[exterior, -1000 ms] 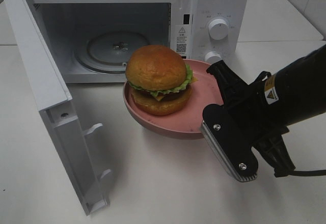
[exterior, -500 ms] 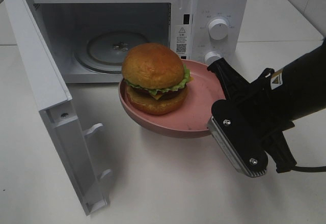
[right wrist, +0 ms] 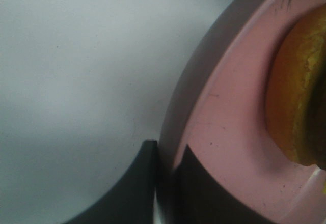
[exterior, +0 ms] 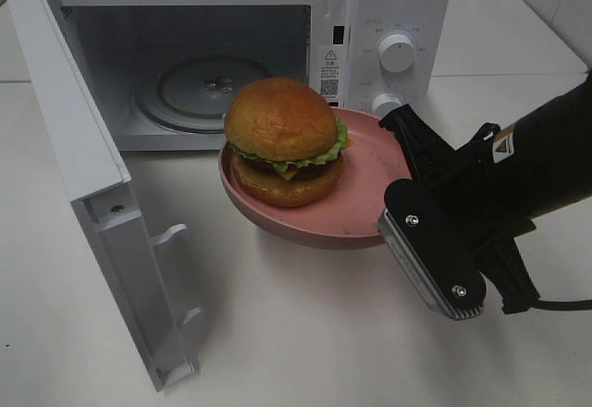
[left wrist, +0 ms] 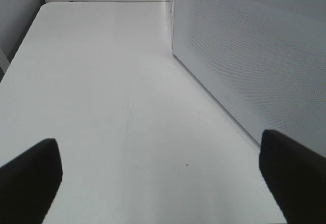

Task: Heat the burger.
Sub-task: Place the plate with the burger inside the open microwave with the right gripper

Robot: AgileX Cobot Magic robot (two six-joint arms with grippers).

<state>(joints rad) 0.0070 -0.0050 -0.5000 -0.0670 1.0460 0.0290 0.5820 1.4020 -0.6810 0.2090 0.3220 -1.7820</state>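
Observation:
The burger (exterior: 282, 139), with a glossy brown bun, green lettuce and cheese, sits on a pink plate (exterior: 365, 199) held up off the table in front of the open microwave (exterior: 398, 9). My right gripper (exterior: 393, 202) is shut on the plate's right rim. In the right wrist view its dark fingers (right wrist: 137, 183) pinch the plate rim (right wrist: 224, 132), with the burger (right wrist: 298, 91) just beyond. My left gripper (left wrist: 163, 183) is open over bare table, with nothing between its fingertips; it does not show in the exterior high view.
The microwave door (exterior: 83, 166) swings out to the left towards the front of the table. Inside lies the glass turntable (exterior: 208, 83). The left wrist view shows the microwave's open door close by.
The right gripper has lifted the plate and burger a little and carried them slightly towards the microwave opening. Over the last half second they hardly moved.

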